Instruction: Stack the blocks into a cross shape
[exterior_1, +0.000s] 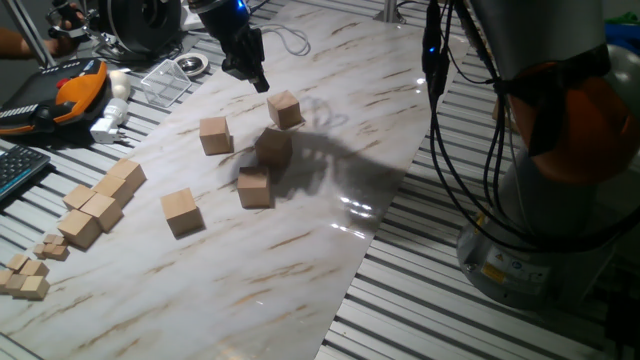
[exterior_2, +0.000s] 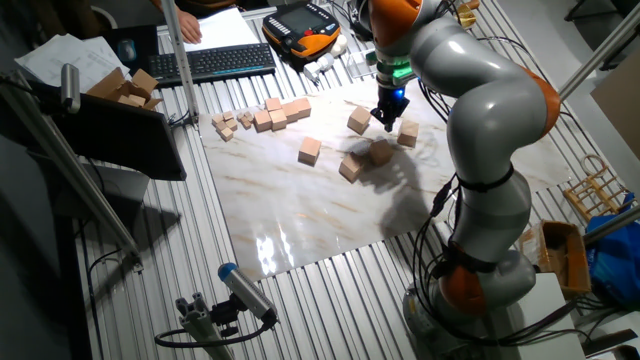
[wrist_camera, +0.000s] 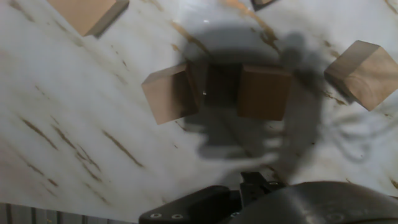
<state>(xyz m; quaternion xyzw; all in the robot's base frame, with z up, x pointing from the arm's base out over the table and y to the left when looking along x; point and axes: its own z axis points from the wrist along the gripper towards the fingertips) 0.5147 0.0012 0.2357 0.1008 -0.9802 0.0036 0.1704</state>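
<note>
Two blocks (wrist_camera: 214, 93) sit side by side in the middle of the hand view, under the gripper (exterior_1: 252, 76). Its fingers are closed.

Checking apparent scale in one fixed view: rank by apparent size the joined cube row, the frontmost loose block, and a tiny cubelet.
1. joined cube row, the largest.
2. frontmost loose block.
3. tiny cubelet, the smallest.
All lie at similar depth, so nearness hardly skews this.
</note>
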